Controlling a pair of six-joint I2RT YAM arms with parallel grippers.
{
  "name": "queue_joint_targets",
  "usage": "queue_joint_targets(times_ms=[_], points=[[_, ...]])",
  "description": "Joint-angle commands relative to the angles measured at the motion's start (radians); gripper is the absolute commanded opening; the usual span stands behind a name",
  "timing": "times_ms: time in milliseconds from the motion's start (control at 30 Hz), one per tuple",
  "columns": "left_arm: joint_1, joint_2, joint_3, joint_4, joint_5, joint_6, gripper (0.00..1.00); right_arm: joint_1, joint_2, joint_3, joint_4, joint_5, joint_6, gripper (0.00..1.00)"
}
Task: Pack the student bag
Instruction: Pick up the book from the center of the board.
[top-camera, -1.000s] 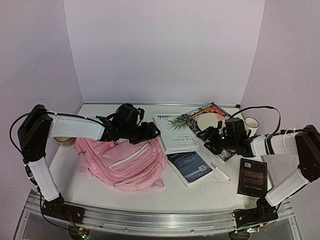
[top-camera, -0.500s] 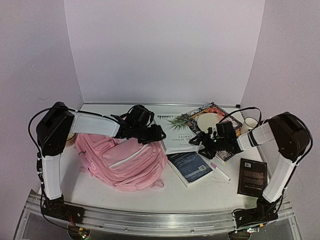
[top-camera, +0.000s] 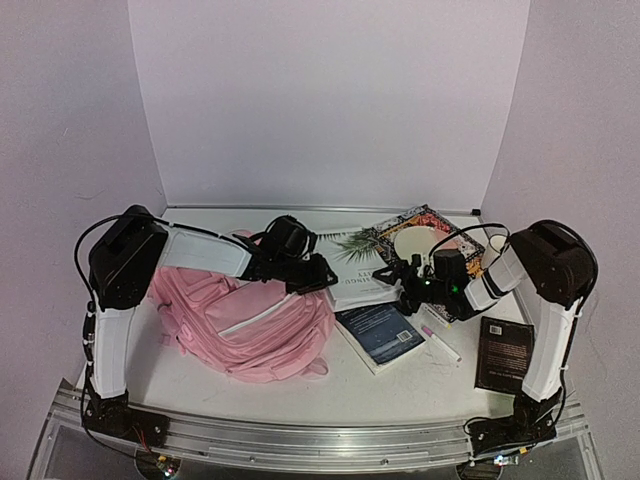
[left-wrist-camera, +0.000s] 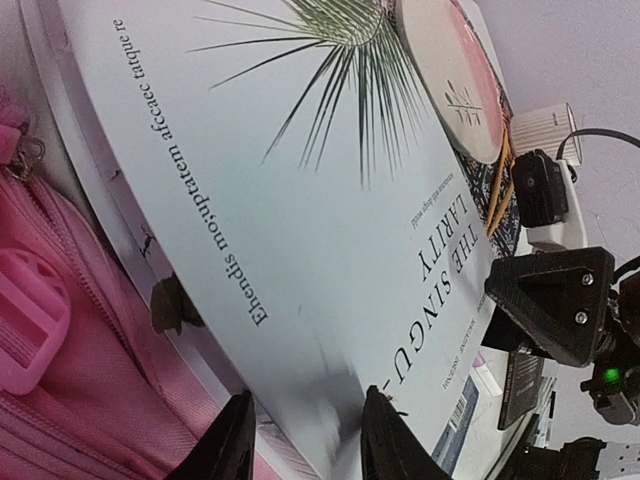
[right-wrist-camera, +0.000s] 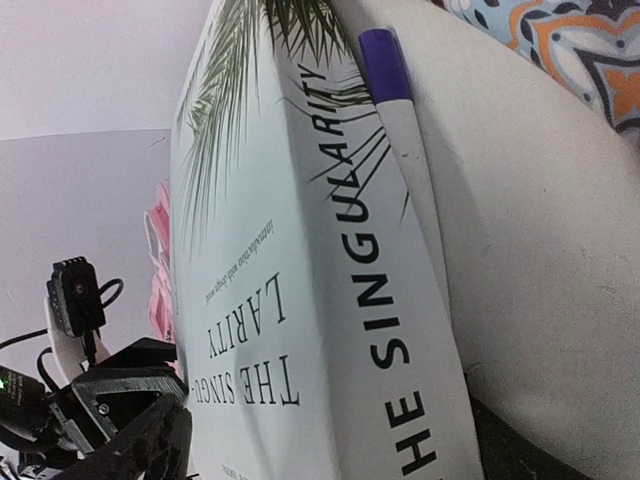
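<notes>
The student bag (top-camera: 250, 325) slumped at eight o'clock on the table (top-camera: 200, 375), soft and floppy; I'd pinch fabric beside its zip. My right fingers (right-wrist-camera: 135, 440) stood spread around the white book (top-camera: 360, 270); whether the left fingers (left-wrist-camera: 232, 445) pinched it, I couldn't tell.

1 bag (top-camera: 250, 325), 4 bks (top-camera: 383, 332), 1 mug (left-wrist-camera: 540, 128)

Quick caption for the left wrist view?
Left tool straddles an edge of the white palm-leaf paperback, beside the pink fabric backpack.
</notes>
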Motion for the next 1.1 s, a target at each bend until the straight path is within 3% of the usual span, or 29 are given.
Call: queue_joint_targets(times_ms=[0,300,500,633,767,1067], points=[[-0.031,0.028,0.032,0.038,0.059,-0.042,0.35,0.003,0.004,-0.012,0.178,-0.045,0.091,0.85],[-0.066,0.051,0.068,0.071,0.078,-0.076,0.35,-0.01,-0.048,-0.023,0.267,-0.019,0.132,0.79],[-0.079,0.063,0.099,0.082,0.098,-0.091,0.35,-0.011,-0.042,-0.021,0.276,-0.026,0.138,0.65],[-0.079,0.013,0.086,0.081,0.065,-0.063,0.4,-0.012,-0.065,-0.042,0.286,-0.027,0.14,0.49],[-0.074,-0.051,0.053,0.044,0.015,-0.017,0.45,-0.012,-0.098,-0.057,0.287,-0.035,0.142,0.39],[-0.077,-0.234,-0.028,-0.171,-0.153,0.176,0.57,-0.012,-0.211,-0.105,0.286,-0.039,0.157,0.35]])
